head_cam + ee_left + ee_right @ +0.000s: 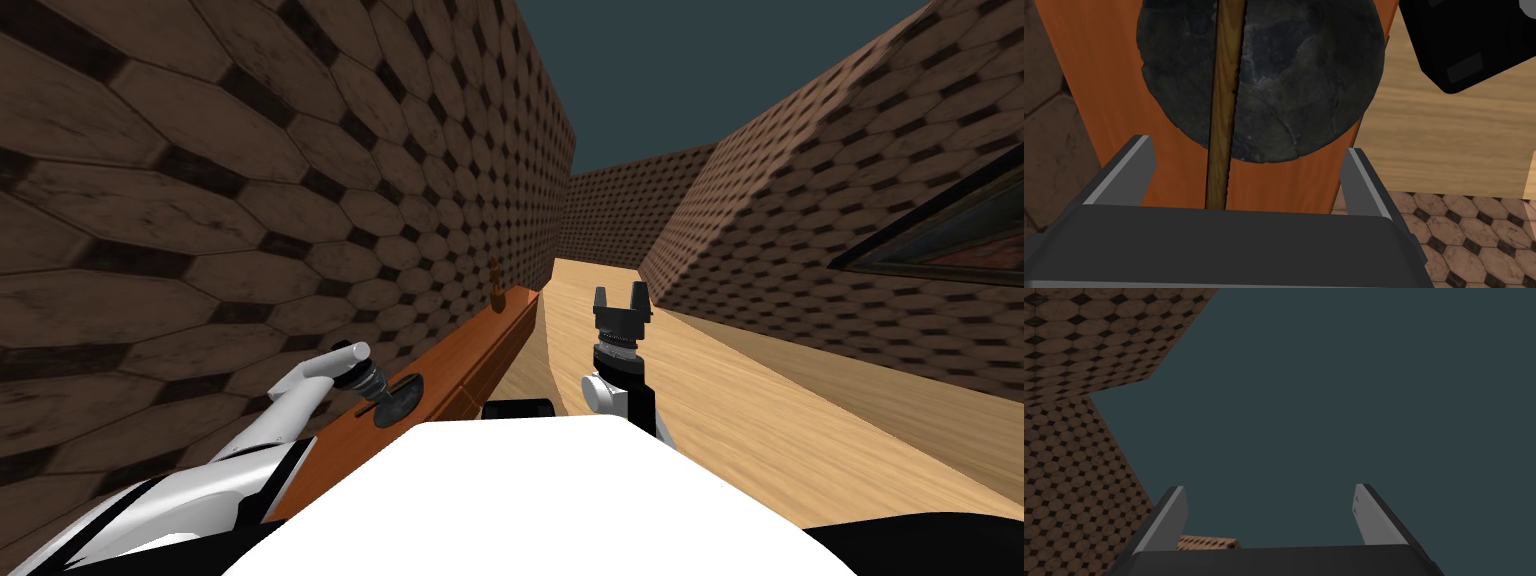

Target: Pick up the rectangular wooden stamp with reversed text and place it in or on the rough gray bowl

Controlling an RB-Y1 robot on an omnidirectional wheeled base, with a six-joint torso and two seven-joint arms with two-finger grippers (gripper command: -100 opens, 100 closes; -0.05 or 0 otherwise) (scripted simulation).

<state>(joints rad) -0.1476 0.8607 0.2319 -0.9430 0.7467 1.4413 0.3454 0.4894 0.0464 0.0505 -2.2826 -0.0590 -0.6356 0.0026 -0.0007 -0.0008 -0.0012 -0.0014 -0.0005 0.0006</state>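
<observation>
Left hand [1249,149]: spread wide and pinching nothing. It hangs over the bowl, and both grey fingers [1131,167] stand clear of the stamp.
Stamp [1224,100]: seen edge-on as a long, thin strip of brown wood with visible grain. One long edge is smooth and the other is finely notched. It runs between the fingers and across the bowl, and its near end passes out of sight behind the hand's dark body. I cannot tell whether it rests in the bowl or is above it.
Bowl [1304,75]: round, dark grey, with a rough, cracked, stone-like surface and an uneven rim. It sits on the worktop near its right edge.
Worktop [1089,75]: long, narrow and smooth, of orange-brown wood. It runs along the left wall.
Small brown figure [494,288]: stands at the far end of the worktop, well apart from the bowl; its shape is too small to tell.
Floor [1449,140]: pale wooden boards to the right of the worktop.
Right hand [620,290]: raised over the floor to the right of the worktop. Its fingers are spread and hold nothing.
</observation>
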